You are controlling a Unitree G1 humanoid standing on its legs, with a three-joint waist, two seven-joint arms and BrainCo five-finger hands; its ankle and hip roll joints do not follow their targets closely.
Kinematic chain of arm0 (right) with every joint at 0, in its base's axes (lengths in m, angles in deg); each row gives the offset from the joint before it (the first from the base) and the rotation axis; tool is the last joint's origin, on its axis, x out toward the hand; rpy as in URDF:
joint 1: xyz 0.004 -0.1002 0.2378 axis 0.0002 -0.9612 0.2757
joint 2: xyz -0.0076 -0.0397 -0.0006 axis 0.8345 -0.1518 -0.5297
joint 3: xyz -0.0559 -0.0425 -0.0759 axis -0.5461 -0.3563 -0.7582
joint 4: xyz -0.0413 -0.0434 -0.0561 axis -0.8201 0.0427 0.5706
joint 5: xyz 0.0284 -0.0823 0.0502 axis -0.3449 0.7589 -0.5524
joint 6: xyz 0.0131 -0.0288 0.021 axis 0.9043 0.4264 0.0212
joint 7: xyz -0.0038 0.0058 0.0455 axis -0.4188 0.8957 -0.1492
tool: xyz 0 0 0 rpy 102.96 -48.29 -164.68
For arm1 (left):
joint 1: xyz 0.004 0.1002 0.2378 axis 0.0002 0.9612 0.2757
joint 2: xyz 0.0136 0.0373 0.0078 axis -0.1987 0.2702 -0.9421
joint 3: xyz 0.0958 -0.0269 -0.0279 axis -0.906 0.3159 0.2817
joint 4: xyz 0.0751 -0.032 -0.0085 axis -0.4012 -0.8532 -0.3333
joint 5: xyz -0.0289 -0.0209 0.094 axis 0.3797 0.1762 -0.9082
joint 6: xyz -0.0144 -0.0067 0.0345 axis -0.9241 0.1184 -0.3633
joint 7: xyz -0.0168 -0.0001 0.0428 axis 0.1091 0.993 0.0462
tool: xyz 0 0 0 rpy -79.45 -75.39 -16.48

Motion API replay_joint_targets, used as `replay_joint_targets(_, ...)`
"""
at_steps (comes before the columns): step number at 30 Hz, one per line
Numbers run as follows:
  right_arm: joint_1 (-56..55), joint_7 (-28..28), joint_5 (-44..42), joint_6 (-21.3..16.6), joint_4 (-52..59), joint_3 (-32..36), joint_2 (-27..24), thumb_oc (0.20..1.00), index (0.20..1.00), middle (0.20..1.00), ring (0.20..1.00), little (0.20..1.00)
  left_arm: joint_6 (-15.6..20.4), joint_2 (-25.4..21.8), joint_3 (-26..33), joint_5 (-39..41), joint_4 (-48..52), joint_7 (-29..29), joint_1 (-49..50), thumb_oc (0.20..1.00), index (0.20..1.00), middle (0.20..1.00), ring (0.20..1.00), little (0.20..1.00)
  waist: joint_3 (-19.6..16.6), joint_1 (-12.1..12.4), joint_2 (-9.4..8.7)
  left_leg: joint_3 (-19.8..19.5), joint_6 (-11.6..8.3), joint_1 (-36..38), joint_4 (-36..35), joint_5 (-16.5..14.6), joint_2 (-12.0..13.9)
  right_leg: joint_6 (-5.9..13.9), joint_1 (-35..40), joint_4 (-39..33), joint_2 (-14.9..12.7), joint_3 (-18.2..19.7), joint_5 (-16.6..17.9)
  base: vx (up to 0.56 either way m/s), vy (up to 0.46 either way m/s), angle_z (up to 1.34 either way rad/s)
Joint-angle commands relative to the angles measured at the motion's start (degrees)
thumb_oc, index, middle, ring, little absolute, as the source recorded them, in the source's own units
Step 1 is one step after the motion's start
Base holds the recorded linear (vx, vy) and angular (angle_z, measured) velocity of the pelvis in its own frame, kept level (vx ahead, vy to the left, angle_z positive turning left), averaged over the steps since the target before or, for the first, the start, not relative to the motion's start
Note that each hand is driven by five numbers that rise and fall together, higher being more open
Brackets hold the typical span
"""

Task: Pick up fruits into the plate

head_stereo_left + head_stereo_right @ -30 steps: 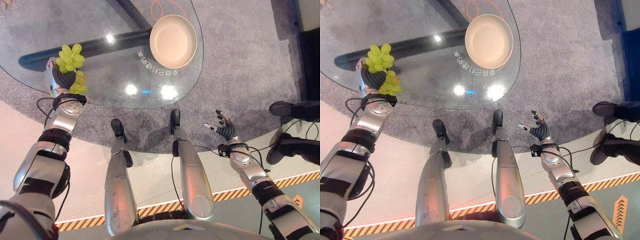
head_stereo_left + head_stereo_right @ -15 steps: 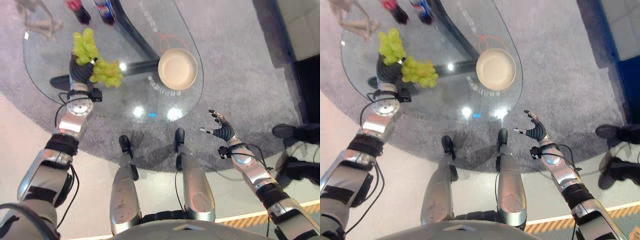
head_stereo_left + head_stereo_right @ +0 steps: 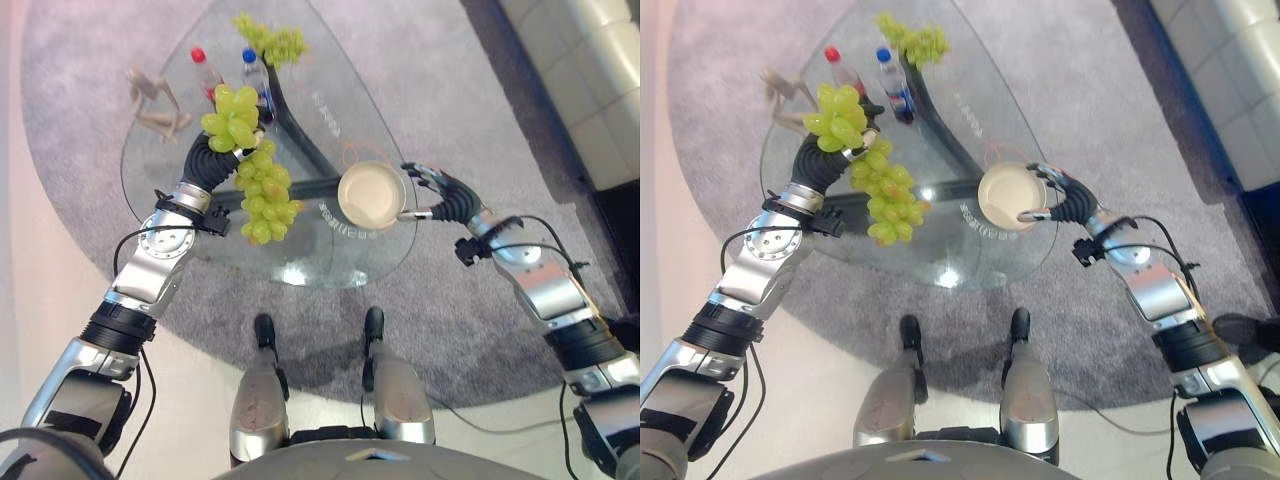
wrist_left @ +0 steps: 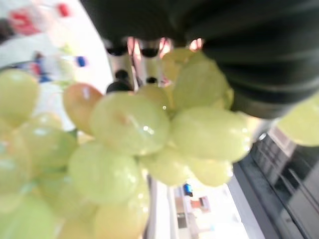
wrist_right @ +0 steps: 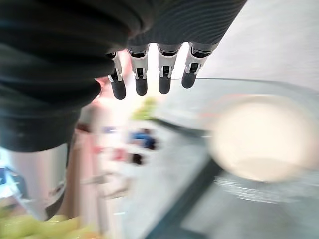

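My left hand (image 3: 212, 158) is shut on a bunch of green grapes (image 3: 262, 193), held above the glass table (image 3: 300, 255); part of the bunch bulges above the hand and a long part hangs down toward the plate's left. The grapes (image 4: 129, 129) crowd the left wrist view. The cream plate (image 3: 371, 195) rests on the table's right side. My right hand (image 3: 446, 197) is open, fingers spread, just right of the plate's rim. The plate (image 5: 259, 137) lies past the straight fingers (image 5: 141, 74) in the right wrist view. A second grape bunch (image 3: 272, 41) lies at the table's far end.
Two small bottles, red-capped (image 3: 207, 68) and blue-capped (image 3: 254, 70), stand at the table's far side beside a pale wooden figure (image 3: 153, 98). Grey carpet (image 3: 470, 320) surrounds the table. A white cushioned seat (image 3: 590, 70) is at the right.
The camera view has shifted forward over the table. My left hand has carried the grapes rightward toward the plate. My right hand rose from the table's near side to the plate's right rim.
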Motion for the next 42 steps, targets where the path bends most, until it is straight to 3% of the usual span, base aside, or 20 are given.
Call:
replay_joint_targets(1,0.72,2.19,-4.75,1.74,1.23,-5.11,3.07,1.000,1.000,1.000,1.000,1.000,1.34,0.70,-1.73,5.01,-0.54,-3.42,-0.02,0.200,0.200,0.200,0.200,0.200,-10.67,1.63,-1.59,0.93,0.69,-0.43,2.07,-7.57,-3.59,0.16,1.91,2.43,0.42,-3.92,-6.10,0.13,-0.066,0.13)
replay_joint_targets(6,3.71,5.10,-14.14,6.16,2.46,-7.86,5.15,1.000,1.000,1.000,1.000,1.000,-0.06,0.94,-2.78,11.17,2.96,-9.60,-0.04,0.200,0.200,0.200,0.200,0.200,-13.99,2.15,-1.06,0.96,0.55,2.08,1.05,-7.73,-2.95,0.06,4.59,1.30,0.45,-4.35,-6.39,0.09,-0.008,0.03)
replay_joint_targets(14,0.75,9.55,-31.00,13.33,7.13,-8.17,7.70,1.000,1.000,1.000,1.000,1.000,-1.93,-0.14,-4.32,18.32,10.60,-15.63,0.84,0.200,0.200,0.200,0.200,0.200,-15.94,1.95,-0.63,1.27,0.50,4.87,0.50,-8.51,-2.16,0.27,7.02,0.83,0.42,-4.00,-6.87,0.02,0.001,0.00)
replay_joint_targets(24,-4.31,9.62,-46.57,21.14,13.31,-9.07,10.70,1.000,1.000,1.000,1.000,1.000,-1.78,-0.74,-6.35,22.97,14.69,-21.51,2.10,0.200,0.200,0.200,0.200,0.200,-17.32,1.29,-0.51,2.21,0.53,6.88,-0.17,-8.96,-1.56,0.96,8.26,-0.31,0.13,-3.35,-6.23,0.01,0.000,0.00)
replay_joint_targets(31,-5.16,8.54,-51.26,20.36,15.76,-10.92,12.90,1.000,1.000,1.000,1.000,1.000,-1.08,0.41,-8.25,25.63,16.31,-22.52,2.53,0.200,0.200,0.200,0.200,0.200,-17.41,1.04,-0.40,2.24,0.82,7.41,-0.02,-9.33,-1.63,1.07,8.42,-0.32,-0.05,-2.49,-6.18,0.01,0.001,-0.02)
replay_joint_targets(42,-3.24,6.27,-55.41,19.93,17.66,-14.75,16.19,1.000,1.000,1.000,1.000,1.000,-2.27,2.82,-11.16,22.45,14.76,-19.89,1.60,0.200,0.200,0.200,0.200,0.200,-17.42,1.14,-0.49,2.14,1.21,8.11,0.01,-9.77,-1.85,1.21,8.84,-0.59,-0.12,-1.97,-6.09,0.00,-0.003,-0.05)
